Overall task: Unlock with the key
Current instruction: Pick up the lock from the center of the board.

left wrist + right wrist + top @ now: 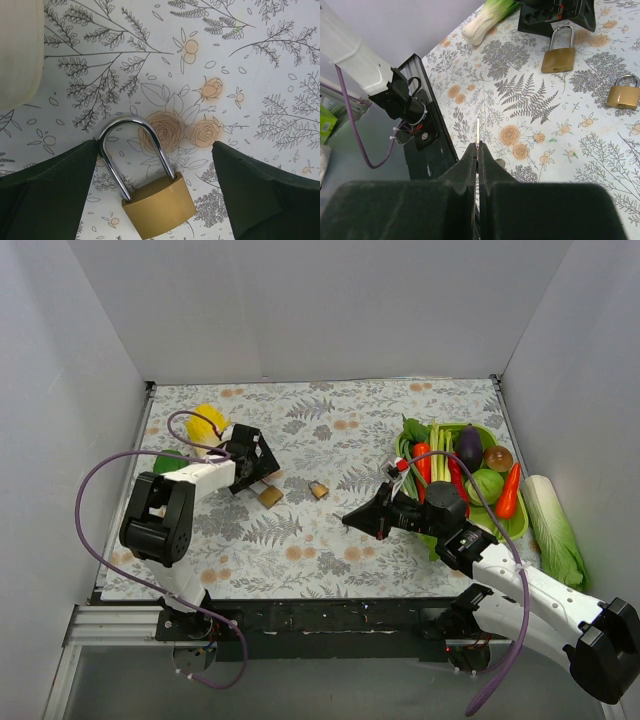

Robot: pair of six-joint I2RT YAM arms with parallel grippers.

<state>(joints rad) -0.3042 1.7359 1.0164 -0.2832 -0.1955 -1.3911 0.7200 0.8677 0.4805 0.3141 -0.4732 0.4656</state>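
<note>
Padlock point(159, 207) being straddled by spread left hand point(155, 144), ungripped; key point(478, 131) being pinched in right hand point(477, 150), well apart from padlock. Clamping, then key insertion, likely being called for.

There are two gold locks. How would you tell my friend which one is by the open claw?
Look at the left side of the flowery table, where the robot's left gripper hangs open. The brass padlock with a silver loop lies right by it; the other brass padlock sits alone nearer the middle.
</note>
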